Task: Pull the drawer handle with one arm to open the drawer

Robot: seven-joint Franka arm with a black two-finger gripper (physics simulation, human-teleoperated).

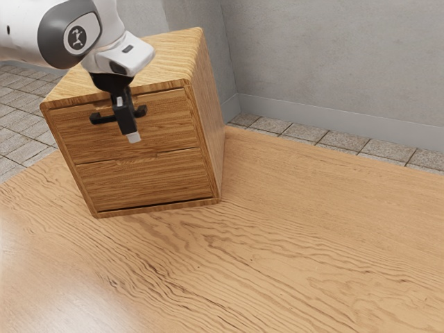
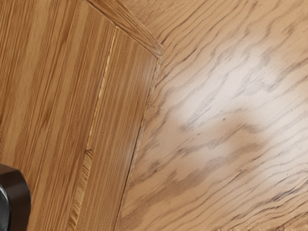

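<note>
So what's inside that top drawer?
Cannot tell: the top drawer shows just its wooden front, covering whatever lies inside. On that front sits a black handle, with the hand before it.

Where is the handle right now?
In the exterior view's upper left, the handle sits on the top drawer, with the gripper at its middle.

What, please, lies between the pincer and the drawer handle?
Nothing: in the exterior view the pincer overlaps the black handle on the upper drawer front.
</note>
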